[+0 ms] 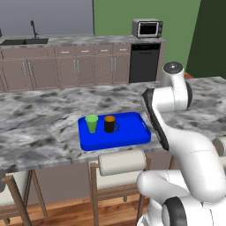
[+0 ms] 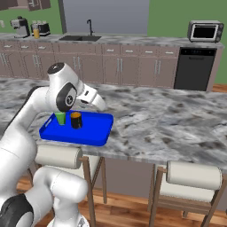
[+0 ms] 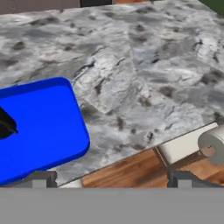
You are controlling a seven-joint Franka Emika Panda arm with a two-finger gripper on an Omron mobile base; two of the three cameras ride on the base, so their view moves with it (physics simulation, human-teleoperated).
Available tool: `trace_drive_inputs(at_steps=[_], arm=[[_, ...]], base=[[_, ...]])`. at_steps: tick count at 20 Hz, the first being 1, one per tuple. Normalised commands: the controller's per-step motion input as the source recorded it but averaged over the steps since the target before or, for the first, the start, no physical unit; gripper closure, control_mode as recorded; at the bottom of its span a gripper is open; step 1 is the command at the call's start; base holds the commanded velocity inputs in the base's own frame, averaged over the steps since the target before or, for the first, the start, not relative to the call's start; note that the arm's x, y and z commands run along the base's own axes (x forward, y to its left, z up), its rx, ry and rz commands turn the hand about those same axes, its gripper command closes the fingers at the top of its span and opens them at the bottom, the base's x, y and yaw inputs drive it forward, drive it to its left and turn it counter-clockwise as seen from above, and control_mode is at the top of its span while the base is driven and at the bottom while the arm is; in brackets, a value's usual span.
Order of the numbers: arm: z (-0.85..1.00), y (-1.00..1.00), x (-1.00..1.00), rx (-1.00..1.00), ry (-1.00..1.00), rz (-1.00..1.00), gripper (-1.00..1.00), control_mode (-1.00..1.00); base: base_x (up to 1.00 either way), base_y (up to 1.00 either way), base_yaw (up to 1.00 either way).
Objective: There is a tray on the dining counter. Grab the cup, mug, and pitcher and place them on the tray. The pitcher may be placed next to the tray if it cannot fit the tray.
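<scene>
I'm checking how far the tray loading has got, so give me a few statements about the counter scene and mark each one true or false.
1. The cup stands on the tray. True.
2. The mug lies tipped on its side. False: it stands upright on the tray, beside the cup.
3. The pincer is shut on the mug. False: its jaws are open and hold nothing.
4. The tray rests on the dining counter, near its front edge. True.
5. A toaster oven sits on the tray. False: it sits on the far countertop, above the cabinets.
</scene>
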Motion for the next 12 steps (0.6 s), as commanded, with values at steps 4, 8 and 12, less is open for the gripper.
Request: trace_drive_inputs(at_steps=[4, 8, 12], arm=[[0.02, 0.03, -0.96, 0.00, 0.18, 0.00, -1.00, -1.00], [0.02, 0.14, -0.78, 0.00, 0.11, 0.00, -1.00, -1.00], [0.24, 0.17, -0.50, 0.00, 0.03, 0.00, -1.00, -1.00]], base=[[0.00, 0.00, 0.00], [0.00, 0.00, 0.00], [0.00, 0.00, 0.00]])
